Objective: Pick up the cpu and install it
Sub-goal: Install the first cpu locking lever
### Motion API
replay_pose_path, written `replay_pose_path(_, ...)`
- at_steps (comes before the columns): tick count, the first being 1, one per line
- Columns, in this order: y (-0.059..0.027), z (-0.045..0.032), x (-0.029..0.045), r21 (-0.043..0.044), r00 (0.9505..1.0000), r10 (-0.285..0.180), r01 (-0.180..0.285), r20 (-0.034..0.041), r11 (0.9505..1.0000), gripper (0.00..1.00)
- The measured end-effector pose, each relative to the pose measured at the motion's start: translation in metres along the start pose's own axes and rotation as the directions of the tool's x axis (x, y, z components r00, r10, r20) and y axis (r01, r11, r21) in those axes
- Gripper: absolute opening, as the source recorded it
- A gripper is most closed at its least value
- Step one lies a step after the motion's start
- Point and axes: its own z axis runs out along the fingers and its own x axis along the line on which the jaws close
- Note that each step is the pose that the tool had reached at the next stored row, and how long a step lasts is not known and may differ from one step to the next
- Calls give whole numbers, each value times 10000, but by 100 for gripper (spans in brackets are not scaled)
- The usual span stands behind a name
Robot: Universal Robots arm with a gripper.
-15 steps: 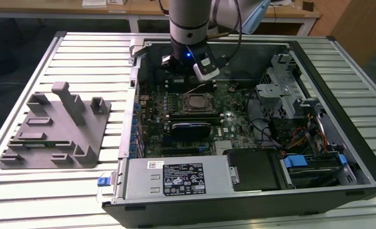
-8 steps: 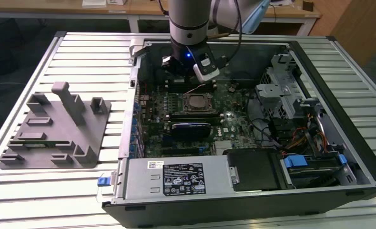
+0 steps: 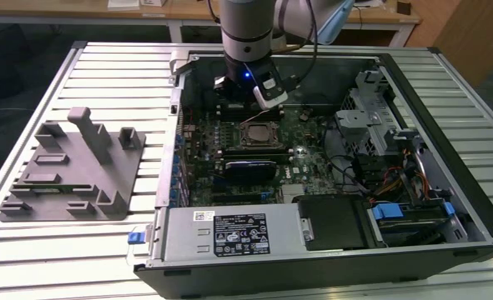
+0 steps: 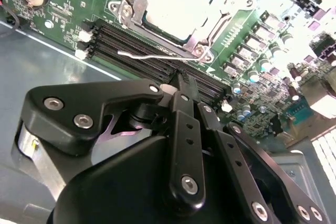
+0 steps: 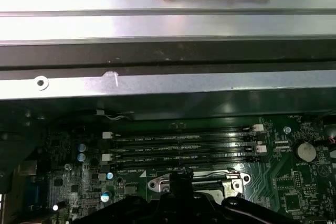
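In the exterior view, we see an open computer case (image 3: 446,125) lying on a slatted desk (image 3: 104,69), with a grey fixture (image 3: 71,169) well apart on the exterior view's left. The arm reaches down into the case, and its pincer (image 3: 244,105) hangs over the far part of the board (image 3: 313,156), just beyond the socket (image 3: 255,145). The cpu (image 3: 255,132) sits flat in that socket, its pale top facing up. In the second wrist view, we look past the black links of the pincer (image 4: 178,82), which draw together to a closed tip with nothing between them. Beyond the tip lie the memory slots (image 4: 136,43), then the cpu (image 4: 176,3), framed by the socket's metal (image 4: 207,38). A thin lever (image 4: 152,55) stretches over the slots near the tip. In the first wrist view, the pincer (image 5: 178,179) stands just at the socket frame (image 5: 157,184), with the slots (image 5: 184,148) and a coin battery (image 5: 306,151) around it.
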Motion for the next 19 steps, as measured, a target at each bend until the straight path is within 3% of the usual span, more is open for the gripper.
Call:
replay_pose_path(3,-4,17,1,32,9999,44,-45,155,10000,11)
replay_pose_path(13,-14,59,4,127,9967,250,-261,771,9996,11)
replay_pose_path(19,-21,87,5,130,9923,365,-383,1186,9992,11)
